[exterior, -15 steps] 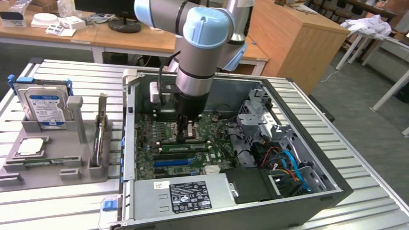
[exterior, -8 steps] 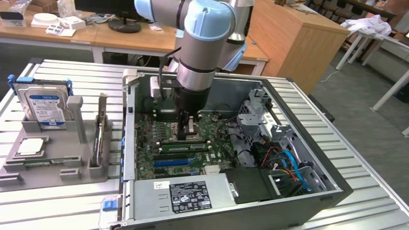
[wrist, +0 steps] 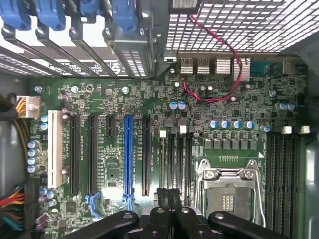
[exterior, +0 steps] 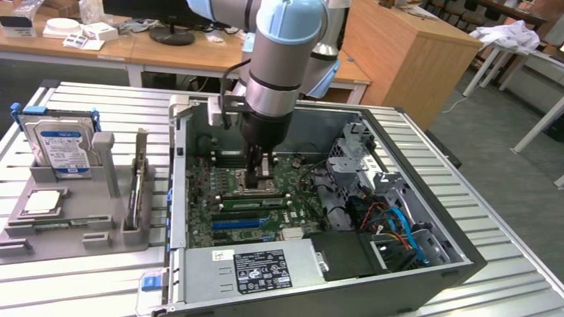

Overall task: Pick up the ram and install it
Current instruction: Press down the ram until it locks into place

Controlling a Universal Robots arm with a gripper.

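Note:
My gripper (exterior: 261,182) reaches straight down into the open computer case (exterior: 458,251), with its tips just above the motherboard (exterior: 207,198) beside the processor socket (exterior: 251,177). The black fingers (wrist: 164,214) are pressed together and nothing shows between them, so the gripper (wrist: 169,199) is shut and holds nothing. A long narrow green stick, the ram (exterior: 253,203), lies along the memory slots right by the fingertips on the near side. Whether the tips touch it I cannot tell. In the wrist view the fingers hang over dark slots with white latches (wrist: 174,159).
A grey holder tray (exterior: 70,234) on the exterior view's left carries a blue-labelled hard drive (exterior: 60,148) and a square silver chip (exterior: 42,201). The case also holds a drive cage (exterior: 357,158), a power supply (exterior: 264,267) and loose cables (exterior: 397,224). A blue slot (wrist: 128,154) runs beside the fingers.

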